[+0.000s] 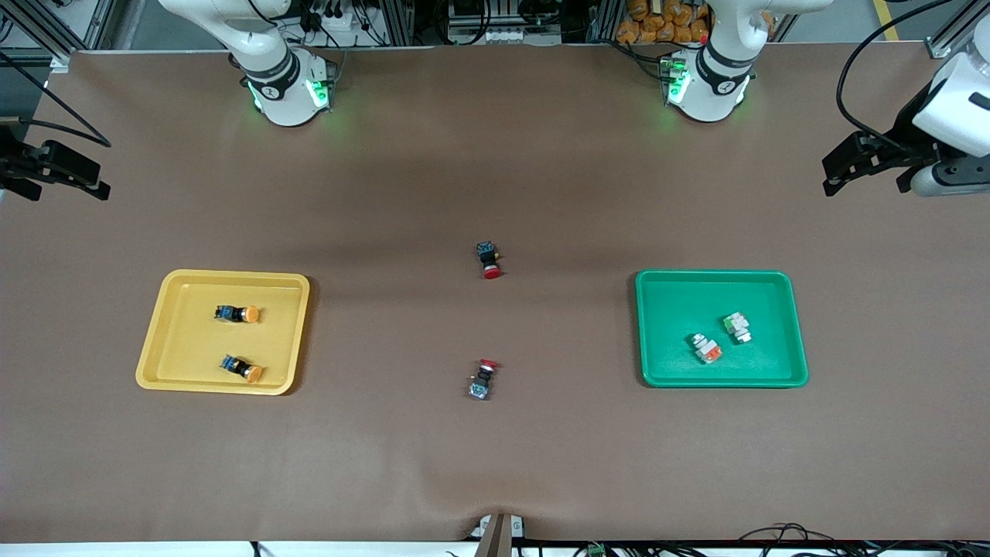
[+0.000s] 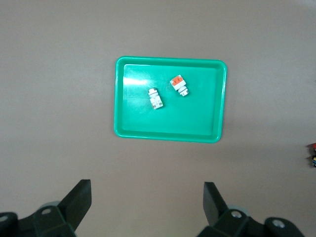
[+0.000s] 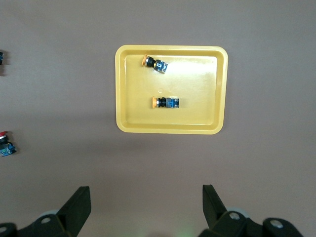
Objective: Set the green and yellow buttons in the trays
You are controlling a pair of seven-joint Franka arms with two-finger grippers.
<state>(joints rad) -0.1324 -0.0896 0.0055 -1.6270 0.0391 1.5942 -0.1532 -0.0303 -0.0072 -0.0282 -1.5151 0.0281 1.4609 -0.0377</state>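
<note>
The yellow tray (image 1: 151, 363) sits toward the right arm's end of the table and holds both orange-capped buttons, each lying on its side and well apart from the other: one (image 1: 237, 313) farther from the front camera, the other (image 1: 242, 368) nearer to it. The green tray (image 1: 798, 363) sits toward the left arm's end and holds the two whitish blocky buttons just beside each other, the green-patched one (image 1: 737, 326) a little farther from the front camera than the orange-patched one (image 1: 706, 348); whether their corners touch is hard to make out. On the bare brown table (image 1: 495, 464) between the trays lie two red-capped black buttons, one (image 1: 488, 259) farther from the front camera and one (image 1: 482, 380) nearer. The left gripper (image 2: 147, 200) hangs high above the table by the left arm's end, its jaws spread wide with nothing between them, and its wrist view looks down on the green tray. The right gripper (image 3: 146, 205) hangs likewise at the right arm's end, jaws wide apart and empty, looking down on the yellow tray.
</note>
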